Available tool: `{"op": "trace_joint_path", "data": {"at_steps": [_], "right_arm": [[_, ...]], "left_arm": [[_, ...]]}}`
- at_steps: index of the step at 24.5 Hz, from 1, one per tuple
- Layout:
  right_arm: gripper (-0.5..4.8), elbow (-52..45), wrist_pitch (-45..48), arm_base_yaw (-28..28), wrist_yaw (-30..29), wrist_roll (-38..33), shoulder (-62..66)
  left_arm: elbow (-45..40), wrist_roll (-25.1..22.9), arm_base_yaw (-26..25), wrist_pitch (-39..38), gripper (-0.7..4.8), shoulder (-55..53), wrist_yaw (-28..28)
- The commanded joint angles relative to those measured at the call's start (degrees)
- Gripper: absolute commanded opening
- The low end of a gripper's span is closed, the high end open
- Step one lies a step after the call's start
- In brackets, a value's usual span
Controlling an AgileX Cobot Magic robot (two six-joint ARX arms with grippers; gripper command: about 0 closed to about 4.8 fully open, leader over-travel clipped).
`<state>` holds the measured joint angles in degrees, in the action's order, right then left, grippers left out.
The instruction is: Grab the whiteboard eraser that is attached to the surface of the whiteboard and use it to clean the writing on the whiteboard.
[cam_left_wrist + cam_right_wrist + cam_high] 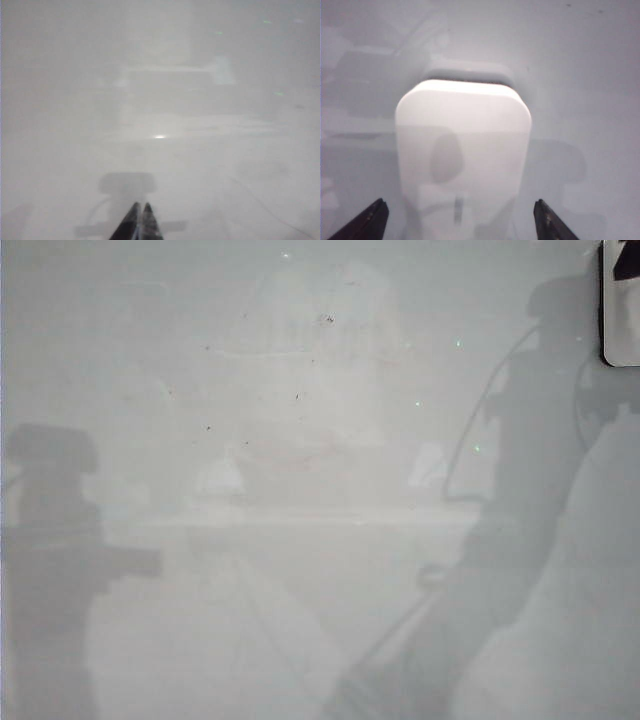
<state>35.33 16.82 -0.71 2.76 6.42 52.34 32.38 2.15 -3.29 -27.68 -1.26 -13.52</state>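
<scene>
A: Where's the eraser?

B: In the exterior view the eraser (621, 302) sits at the upper right corner, flat on the whiteboard (300, 440), partly cut off by the frame edge.

A: And the right gripper?

B: The right gripper (461, 220) has its fingers spread wide, one on each side of the eraser (462, 150), not touching it.

A: The left one?

B: The left gripper (140, 220) hangs over bare board (160, 100), its fingers pressed together.

A: Any writing?

B: None I can make out.
</scene>
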Motion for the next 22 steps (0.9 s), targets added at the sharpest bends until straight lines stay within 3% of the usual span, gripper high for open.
{"op": "trace_joint_path", "data": {"at_steps": [1, 2, 3, 4, 11, 15, 22], "right_arm": [[3.28, 0.3, -9.0, 0.0, 0.1, -0.2, -5.9], [2.68, 0.3, -11.0, 0.0, 0.1, -0.2, -7.8], [0.92, 0.3, -15.0, 0.1, -0.7, -0.3, -12.7], [-0.07, 0.3, -17.7, 0.1, -3.1, -0.6, -17.0], [0.0, 0.3, -26.7, 0.1, -5.0, -10.6, -33.0], [0.22, 0.3, -28.8, 0.1, -13.5, -12.4, -34.3], [0.22, 0.3, -32.5, 0.1, -21.9, -13.6, -33.8]], "left_arm": [[-0.9, -0.2, 0.0, 1.6, -0.05, -0.1, 6.7], [-1.5, -0.2, 0.0, 2.2, -0.05, -0.1, 7.6], [-3.6, -0.2, 0.0, 4.9, -0.05, -0.1, 8.5], [-6.2, 0.2, 0.0, 8.1, -0.05, -0.1, 8.4], [-19.7, 3.9, 0.0, 20.9, -0.05, -0.1, 8.3], [-24.9, 3.9, 0.0, 23.6, -0.05, -0.1, 8.3], [-30.6, 3.9, 0.0, 24.2, -0.05, 0.0, 8.3]]}}
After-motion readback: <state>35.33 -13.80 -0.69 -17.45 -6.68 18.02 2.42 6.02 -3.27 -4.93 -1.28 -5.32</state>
